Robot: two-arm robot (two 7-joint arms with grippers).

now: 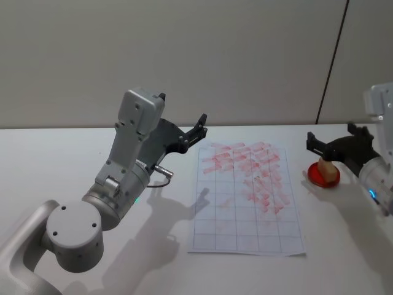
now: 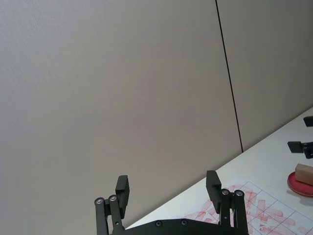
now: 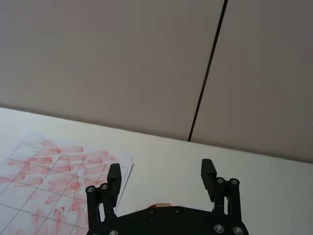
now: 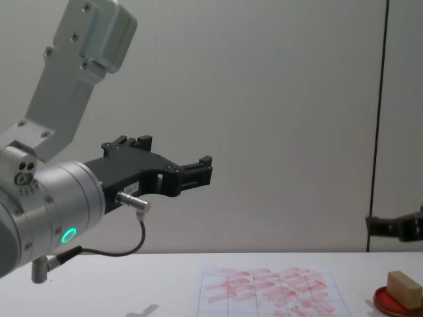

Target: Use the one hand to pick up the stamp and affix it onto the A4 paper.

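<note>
Progress is small, as I judge it: the small tan wood-like stamp block (image 1: 329,170) is not yet picked up. It rests on the shallow round red ink pad dish (image 1: 319,176), on the white table (image 1: 92,153), well to the right of the white A4 paper with a faint grid (image 1: 245,236).

My right gripper (image 1: 331,142), black-fingered, hovers just above the stamp with its fingers spread apart and nothing between them. In the chest view the stamp (image 4: 403,288) sits clearly below the fingertips, not touching them.

My left gripper (image 1: 201,126) is raised beside the upper left corner of the paper, fingers apart too, holding nothing; I think it is idle.

What is left: lower onto the stamp, close on it, carry it over the paper, press it down. The paper already bears many smudgy red-pink rectangular marks (image 1: 245,166) in its upper part; the lower cells are blank.

I can read no brand, label or writing anywhere; the marks are too smeared.
</note>
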